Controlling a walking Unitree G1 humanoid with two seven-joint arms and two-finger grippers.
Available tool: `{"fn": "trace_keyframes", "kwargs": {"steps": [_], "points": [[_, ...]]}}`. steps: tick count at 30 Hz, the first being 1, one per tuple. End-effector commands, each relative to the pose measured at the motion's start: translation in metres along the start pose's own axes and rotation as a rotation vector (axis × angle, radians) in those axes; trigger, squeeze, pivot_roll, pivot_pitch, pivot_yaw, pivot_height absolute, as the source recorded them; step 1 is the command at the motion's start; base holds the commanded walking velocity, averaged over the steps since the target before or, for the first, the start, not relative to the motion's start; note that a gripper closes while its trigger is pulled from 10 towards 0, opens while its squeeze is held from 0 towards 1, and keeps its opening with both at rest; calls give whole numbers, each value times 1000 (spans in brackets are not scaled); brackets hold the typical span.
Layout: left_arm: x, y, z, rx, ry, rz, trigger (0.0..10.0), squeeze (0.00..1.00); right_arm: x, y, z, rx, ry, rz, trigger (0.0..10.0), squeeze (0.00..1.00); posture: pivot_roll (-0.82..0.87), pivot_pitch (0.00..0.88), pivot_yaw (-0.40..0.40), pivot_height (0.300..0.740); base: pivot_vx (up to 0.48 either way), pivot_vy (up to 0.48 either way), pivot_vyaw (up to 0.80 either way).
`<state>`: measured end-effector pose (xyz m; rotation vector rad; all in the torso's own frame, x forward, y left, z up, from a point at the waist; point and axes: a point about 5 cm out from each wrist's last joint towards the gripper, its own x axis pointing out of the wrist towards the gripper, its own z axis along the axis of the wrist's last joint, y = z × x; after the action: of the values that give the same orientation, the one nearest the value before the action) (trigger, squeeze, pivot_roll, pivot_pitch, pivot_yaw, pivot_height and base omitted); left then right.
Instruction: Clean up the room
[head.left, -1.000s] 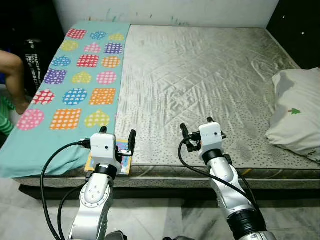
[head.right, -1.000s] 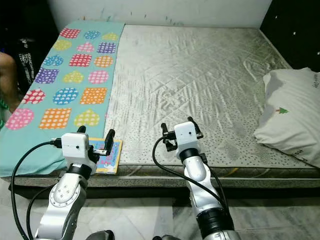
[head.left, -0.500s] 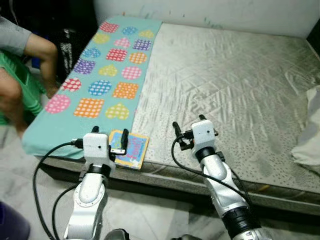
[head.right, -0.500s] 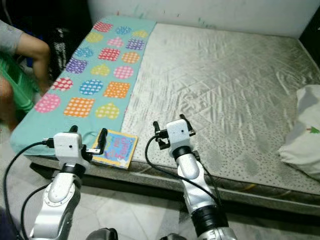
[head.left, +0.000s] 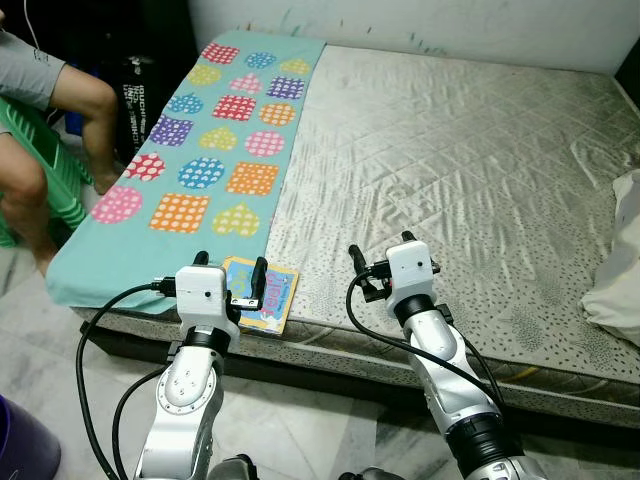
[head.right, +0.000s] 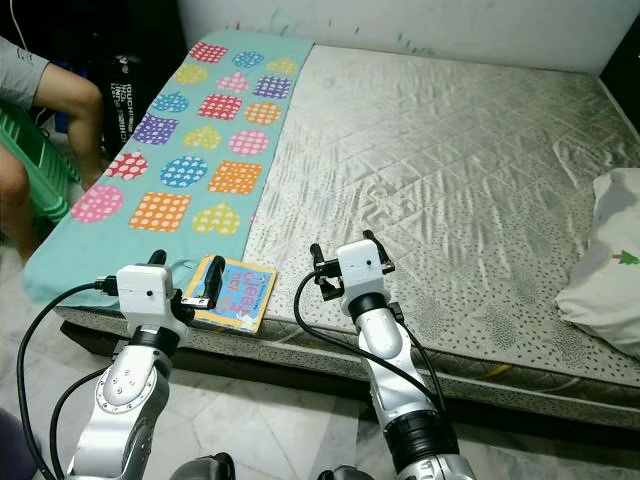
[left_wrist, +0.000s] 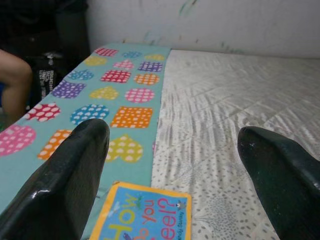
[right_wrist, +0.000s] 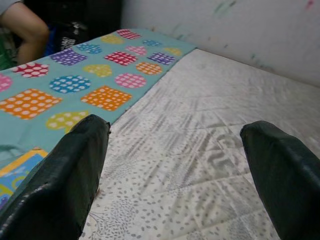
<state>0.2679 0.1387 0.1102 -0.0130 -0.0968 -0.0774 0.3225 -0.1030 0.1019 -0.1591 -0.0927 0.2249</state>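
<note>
The book (head.left: 260, 294) lies flat at the near edge of the bed (head.left: 470, 170), in the lower left of the left eye view, straddling the border between the teal patterned sheet (head.left: 190, 180) and the bare grey mattress surface. Its cover is yellow-bordered and blue, with large printed letters visible in the left wrist view.

The left gripper (head.left: 232, 278) is positioned well above the book and short of it. Its fingers (left_wrist: 70, 185) are spread wide and hold nothing; the book shows between them in the left wrist view. The right gripper (head.left: 380, 257) is positioned lower centre, over bare mattress, beside the book but apart from it. Its fingers (right_wrist: 65, 180) are likewise spread wide and empty.

Judged risks from this state:

1. Flat-object grasp failure. The book lies flush on a soft surface. Fingers descending from above are likely to press it into the mattress rather than get beneath an edge.
2. Push-off. The book sits close to the bed's front edge. A lateral nudge toward the robot may slide it off onto the floor (head.left: 300, 440).
3. Fabric capture. The sheet edge runs under or beside the book. Closing fingers may pinch the sheet with it and drag the cloth.
4. Bystander. A person (head.left: 40, 130) sits at the upper left, near the bed's side. A wide leftward arm swing carries a contact risk.

A pillow (head.left: 620, 260) lies at the right edge, well clear.
</note>
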Motion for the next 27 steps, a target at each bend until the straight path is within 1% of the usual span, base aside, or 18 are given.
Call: {"fn": "trace_keyframes", "kwargs": {"steps": [1,7,10,14,17,27], "points": [[0,-2,-1,1,3,-5,10000,0,-1,-3,-3,5,14,-7,10000,0,57,129,-62,731,0,0,-800],[0,-1,-1,-1,4,0,10000,0,-1,-1,-2,-31,2,14,10000,0,57,132,-63,731,0,0,0],[0,-1,-1,-1,5,1,10000,0,-1,0,-2,-41,3,19,10000,0,57,132,-62,731,0,0,800],[0,-1,-2,-1,6,0,10000,0,-1,0,-2,-30,3,14,10000,0,57,132,-62,731,0,0,800],[0,-1,-2,-1,6,-1,10000,0,-1,0,-2,-27,3,11,10000,0,56,134,-61,731,0,0,469],[0,-1,-2,3,7,-2,10000,0,-1,0,-3,-21,6,8,10000,0,57,135,-60,731,0,0,0]]}}
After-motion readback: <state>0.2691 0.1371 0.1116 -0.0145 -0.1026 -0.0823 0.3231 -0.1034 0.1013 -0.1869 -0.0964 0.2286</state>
